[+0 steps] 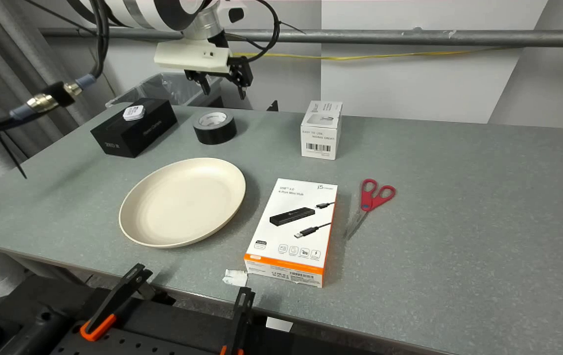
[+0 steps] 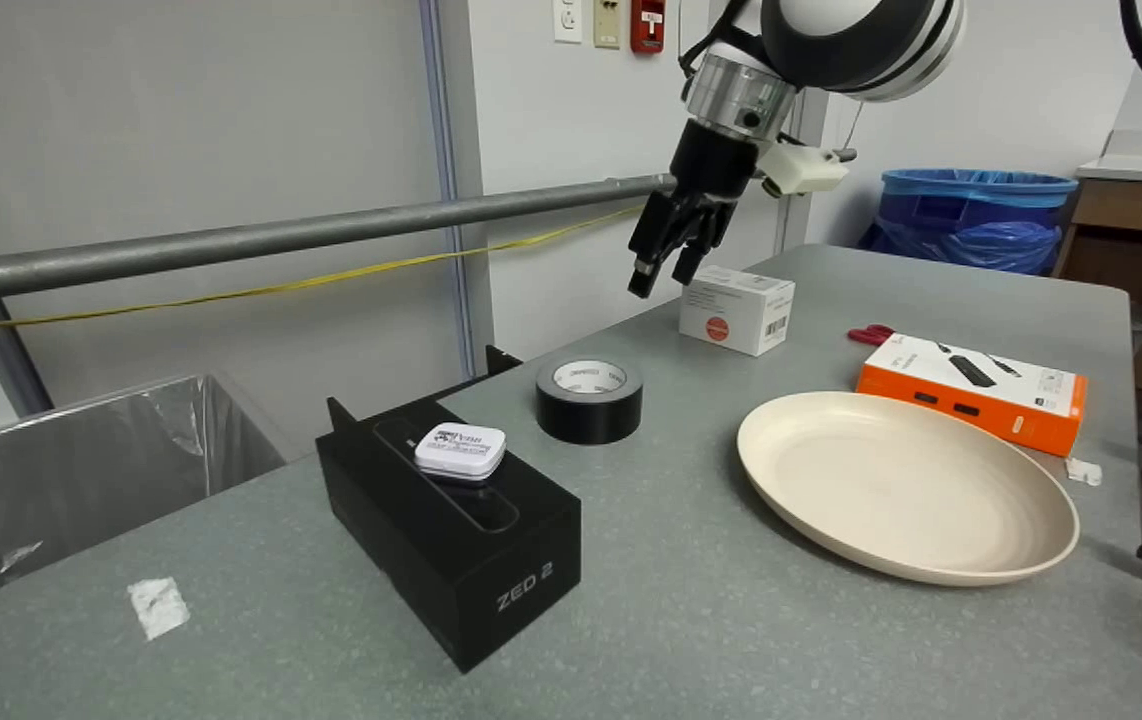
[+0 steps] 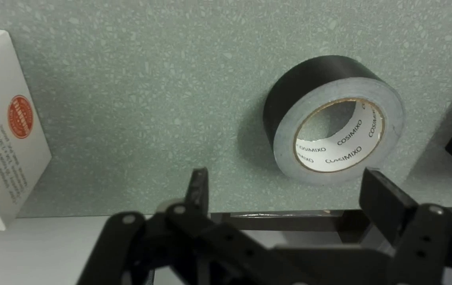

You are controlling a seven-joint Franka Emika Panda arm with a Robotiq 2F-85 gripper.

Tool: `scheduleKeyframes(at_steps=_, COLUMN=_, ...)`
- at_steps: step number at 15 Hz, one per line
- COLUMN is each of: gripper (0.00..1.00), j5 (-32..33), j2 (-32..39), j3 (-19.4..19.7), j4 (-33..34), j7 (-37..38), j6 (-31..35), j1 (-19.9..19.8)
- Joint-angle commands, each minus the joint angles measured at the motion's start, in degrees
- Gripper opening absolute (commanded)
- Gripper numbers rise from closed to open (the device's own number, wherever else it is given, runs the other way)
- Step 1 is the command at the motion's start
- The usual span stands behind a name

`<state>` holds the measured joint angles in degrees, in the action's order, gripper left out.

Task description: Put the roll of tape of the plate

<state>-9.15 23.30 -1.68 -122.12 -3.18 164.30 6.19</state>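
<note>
The roll of tape is a black ring with a white core. It lies flat on the table near the back edge, beside the black box, and also shows in an exterior view. The cream plate stands apart from it towards the front edge, with nothing on it; it also shows in an exterior view. My gripper is open and empty, raised above the table's back edge; it also shows in an exterior view. In the wrist view, the roll appears beyond the fingertips, towards the right finger. The plate is out of the wrist view.
A black box with a small white tin on it stands beside the roll. A white box, a flat white-orange box and red scissors lie farther along. A pipe runs behind the table.
</note>
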Motion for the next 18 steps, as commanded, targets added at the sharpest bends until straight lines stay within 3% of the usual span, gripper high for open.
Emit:
scheduleKeyframes(at_steps=1, gripper=1.0, j5=3.18, j2=3.91, j3=-0.2, j4=2.63, j7=2.55, j6=0.84, j1=0.13)
scheduleKeyframes(at_steps=5, gripper=1.0, j5=6.32, j2=8.7, j3=1.48, j4=5.66, j7=5.05, j6=1.38, j1=1.78)
scheduleKeyframes(at_steps=11, gripper=1.0, j5=6.45, j2=16.35, j3=0.65, j4=11.71, j7=5.59, j6=2.13, j1=2.56)
scheduleKeyframes(at_steps=18, gripper=1.0, j5=6.3, j2=20.2, j3=1.65, j4=17.48, j7=7.19, j6=2.04, j1=4.16)
